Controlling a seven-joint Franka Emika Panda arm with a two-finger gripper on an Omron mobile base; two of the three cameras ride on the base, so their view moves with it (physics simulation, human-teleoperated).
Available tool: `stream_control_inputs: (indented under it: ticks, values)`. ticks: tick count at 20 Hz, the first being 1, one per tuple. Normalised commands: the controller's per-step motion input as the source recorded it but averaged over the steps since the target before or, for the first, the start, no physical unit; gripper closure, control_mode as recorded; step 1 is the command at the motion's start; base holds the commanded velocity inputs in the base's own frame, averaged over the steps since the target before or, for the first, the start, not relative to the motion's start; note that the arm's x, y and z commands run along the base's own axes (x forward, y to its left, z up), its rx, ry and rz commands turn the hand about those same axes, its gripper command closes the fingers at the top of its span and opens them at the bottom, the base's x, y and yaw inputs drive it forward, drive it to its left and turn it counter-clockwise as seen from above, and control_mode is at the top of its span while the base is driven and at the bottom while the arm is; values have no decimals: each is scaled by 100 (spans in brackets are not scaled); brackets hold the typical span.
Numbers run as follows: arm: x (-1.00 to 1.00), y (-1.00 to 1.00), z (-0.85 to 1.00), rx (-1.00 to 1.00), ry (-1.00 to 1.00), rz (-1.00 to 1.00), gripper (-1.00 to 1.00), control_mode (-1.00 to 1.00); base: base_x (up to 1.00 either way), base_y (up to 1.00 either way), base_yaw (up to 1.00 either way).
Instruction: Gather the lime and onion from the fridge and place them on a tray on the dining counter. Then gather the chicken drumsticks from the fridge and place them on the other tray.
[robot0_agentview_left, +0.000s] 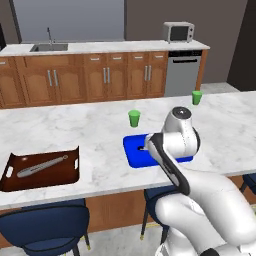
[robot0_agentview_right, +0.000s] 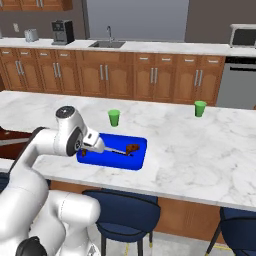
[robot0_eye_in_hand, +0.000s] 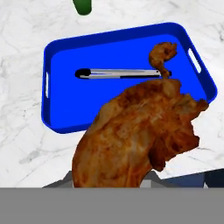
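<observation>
Drumstick (robot0_eye_in_hand: 140, 135) above blue tray (robot0_eye_in_hand: 61, 109) — tongs (robot0_eye_in_hand: 116, 74) inside

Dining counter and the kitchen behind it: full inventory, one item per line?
blue tray: 1, bright blue, on the dining counter in front of the arm
tongs: 1, grey, lying in the blue tray
chicken drumsticks: 2, brown; one in the blue tray by the tongs, one held above the tray's near edge
brown tray: 1, dark reddish-brown, far left of the dining counter, grey utensil inside
cups: 2, green, on the dining counter, one behind the blue tray, one further right
microwave: 1, grey, back counter
sink: 1, back counter
stools: dark blue, under the dining counter
end effector: 1, over the blue tray, shut on the held drumstick
</observation>
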Motion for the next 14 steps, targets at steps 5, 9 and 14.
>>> stream_control_inputs:
  ticks: [5, 9, 14]
  values:
    - [32, 0, -26, 0, 0, 0, 100, -100, 0, 0, 0]
    - [32, 0, -26, 0, 0, 0, 100, -100, 0, 0, 0]
    - [32, 0, -25, 0, 0, 0, 100, -100, 0, 0, 0]
